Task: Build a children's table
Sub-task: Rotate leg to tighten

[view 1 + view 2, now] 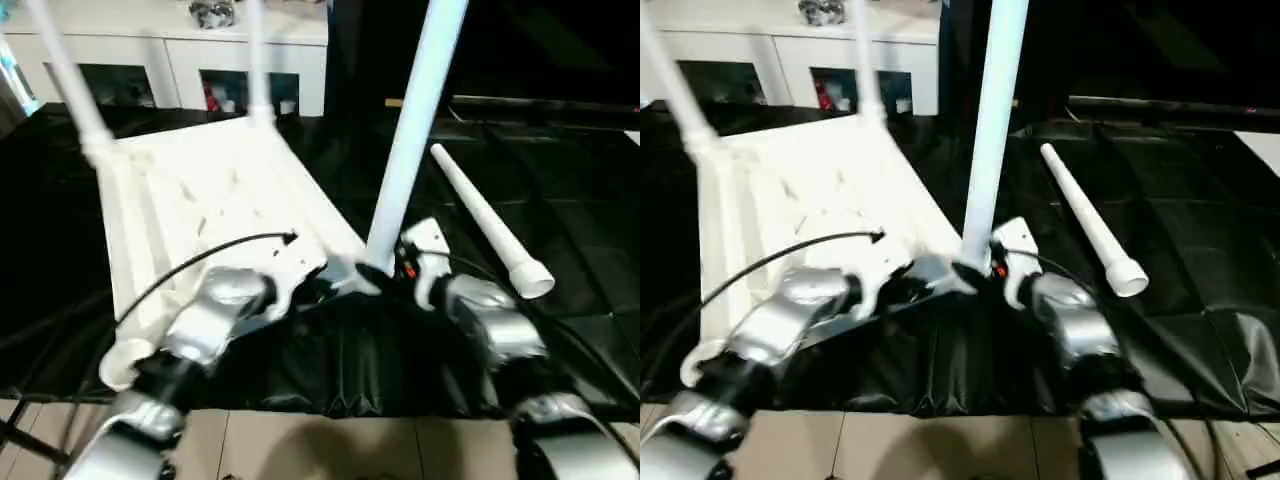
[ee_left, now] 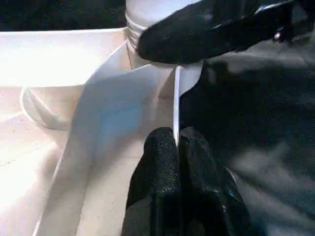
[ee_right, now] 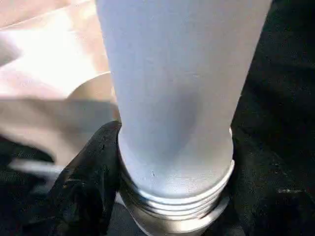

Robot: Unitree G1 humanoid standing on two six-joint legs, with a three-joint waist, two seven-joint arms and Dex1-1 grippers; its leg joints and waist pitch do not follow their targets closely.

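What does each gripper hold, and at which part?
Right gripper: upright table leg, near its threaded lower end. Left gripper: shut on the tabletop edge rib.

A black sheet [image 1: 560,190] covers the work table ahead of me, wrinkled near my edge. Past it stands a white cabinet [image 1: 180,50] with glass doors; small items sit on top. Pale floor tiles [image 1: 330,445] lie nearest me.

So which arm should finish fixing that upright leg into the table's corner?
Probably the right: the right gripper already clasps the upright leg near its threaded end, while the left gripper pinches the tabletop rim, steadying it.
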